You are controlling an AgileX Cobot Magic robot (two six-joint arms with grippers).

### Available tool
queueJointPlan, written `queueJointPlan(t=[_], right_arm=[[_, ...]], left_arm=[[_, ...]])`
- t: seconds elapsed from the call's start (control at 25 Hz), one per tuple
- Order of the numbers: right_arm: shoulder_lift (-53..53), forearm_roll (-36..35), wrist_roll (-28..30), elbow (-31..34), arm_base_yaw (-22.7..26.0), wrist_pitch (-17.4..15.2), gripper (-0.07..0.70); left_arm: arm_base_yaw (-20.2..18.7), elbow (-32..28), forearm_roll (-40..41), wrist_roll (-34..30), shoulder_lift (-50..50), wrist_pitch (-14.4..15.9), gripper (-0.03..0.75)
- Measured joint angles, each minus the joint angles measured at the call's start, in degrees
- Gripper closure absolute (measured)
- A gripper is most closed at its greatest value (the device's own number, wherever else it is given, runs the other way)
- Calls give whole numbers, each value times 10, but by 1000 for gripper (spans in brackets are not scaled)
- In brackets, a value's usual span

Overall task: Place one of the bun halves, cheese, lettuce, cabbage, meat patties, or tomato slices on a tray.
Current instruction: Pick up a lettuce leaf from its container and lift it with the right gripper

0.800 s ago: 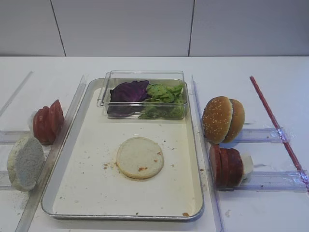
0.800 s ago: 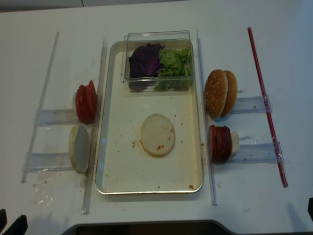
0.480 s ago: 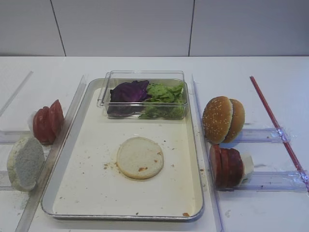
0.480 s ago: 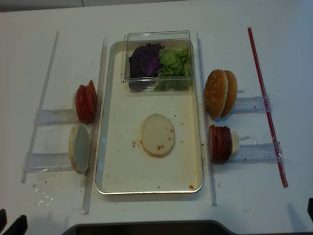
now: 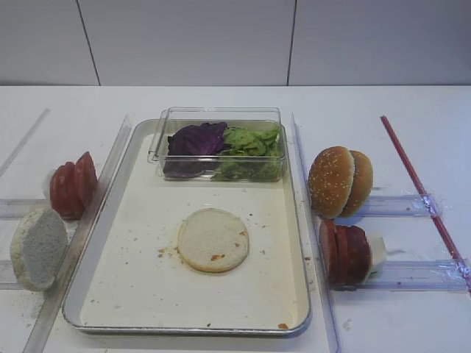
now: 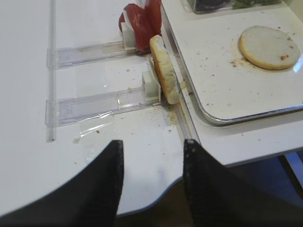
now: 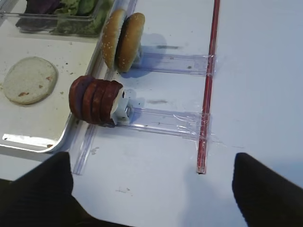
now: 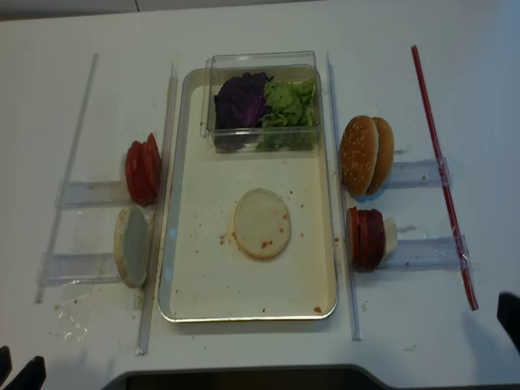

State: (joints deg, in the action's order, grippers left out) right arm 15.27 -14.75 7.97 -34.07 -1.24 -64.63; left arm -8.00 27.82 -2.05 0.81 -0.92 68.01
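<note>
A pale bun half [image 5: 213, 240] lies flat on the silver tray [image 5: 300, 243]. At the tray's back, a clear box holds purple cabbage [image 5: 195, 140] and lettuce [image 5: 252, 151]. Tomato slices [image 5: 72, 185] and an upright pale bun half [image 5: 38, 248] stand left of the tray. Sesame bun halves [image 5: 338, 182] and meat patties [image 5: 344, 253] stand to its right. No cheese shows. My left gripper [image 6: 152, 156] is open and empty at the table's near left edge. My right gripper [image 7: 151, 189] is wide open over bare table, near the patties [image 7: 94, 100].
Clear plastic rails [image 8: 422, 253] hold the standing food on both sides of the tray. A red strip [image 8: 443, 175] runs along the far right. Crumbs lie on the table by the left bun half [image 6: 164, 71].
The right gripper's dark tip has crept a little further up into the lower right corner of the overhead view. Nothing else has moved.
</note>
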Motion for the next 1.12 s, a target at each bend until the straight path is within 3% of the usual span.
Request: queueJointPlan(t=[0.28, 0.72, 0.84, 1.12], right_arm=[[193, -4, 0, -117, 0, -17, -60], [479, -45, -1, -361, -1, -53, -60], [541, -47, -13, -414, -30, -54, -60], [681, 12, -109, -529, -143, -65, -60]], left_arm=[[0, 0, 0, 0, 0, 0, 430], [0, 0, 0, 0, 0, 0, 430], [0, 0, 0, 0, 0, 0, 430], [0, 0, 0, 0, 0, 0, 430]])
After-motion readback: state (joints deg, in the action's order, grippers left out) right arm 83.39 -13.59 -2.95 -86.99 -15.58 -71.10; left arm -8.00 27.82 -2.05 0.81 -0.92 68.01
